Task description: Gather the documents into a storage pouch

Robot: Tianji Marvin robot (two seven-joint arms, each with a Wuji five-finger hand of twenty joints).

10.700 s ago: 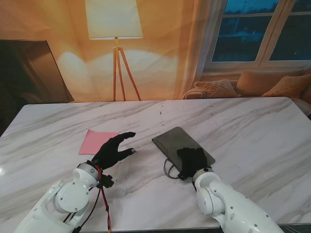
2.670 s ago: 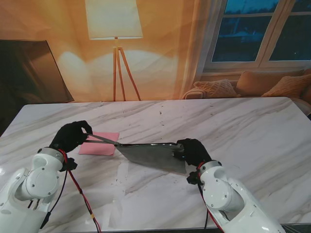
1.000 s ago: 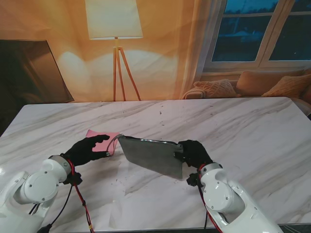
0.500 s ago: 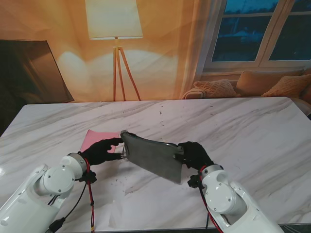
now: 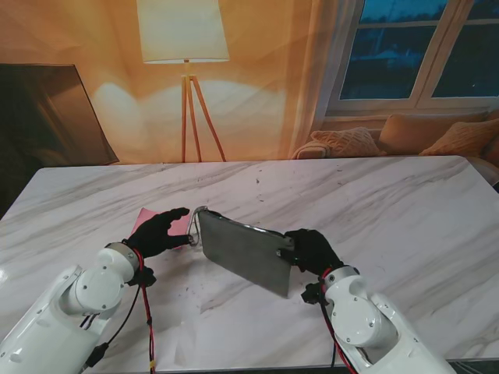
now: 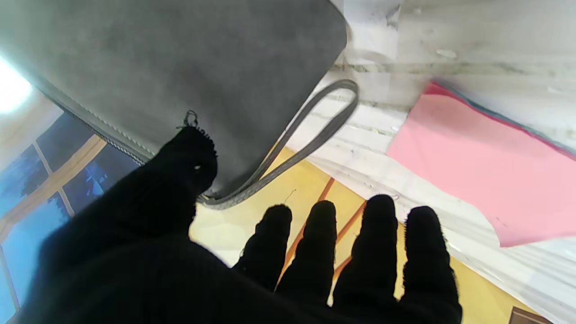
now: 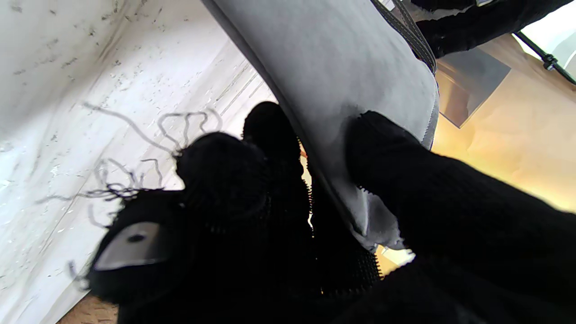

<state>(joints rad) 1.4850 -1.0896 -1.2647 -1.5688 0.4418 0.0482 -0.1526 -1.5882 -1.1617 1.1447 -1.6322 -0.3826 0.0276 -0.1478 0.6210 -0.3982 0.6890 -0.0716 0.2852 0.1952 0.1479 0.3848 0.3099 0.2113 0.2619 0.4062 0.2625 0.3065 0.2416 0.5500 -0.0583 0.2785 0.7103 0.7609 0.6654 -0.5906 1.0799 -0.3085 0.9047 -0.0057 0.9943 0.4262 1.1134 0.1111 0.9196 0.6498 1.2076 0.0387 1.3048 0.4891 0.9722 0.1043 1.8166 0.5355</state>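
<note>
My right hand is shut on one end of the grey pouch and holds it tilted up on edge above the marble table. In the right wrist view the pouch is pinched between thumb and fingers. My left hand is open at the pouch's far corner, next to its strap loop. The left wrist view has the thumb at the edge of the pouch, the strap loop hanging free, and the fingers spread. A pink document lies flat on the table, partly hidden by my left hand; the pink document shows beyond the fingers.
A red and black cable hangs from my left wrist over the table's near edge. Behind the table stand a floor lamp, a dark panel at the left and cushions under a window.
My left hand let go of the pouch's strap, then reached back to the strap corner. The right hand tilted the pouch steeper, raising that corner.
</note>
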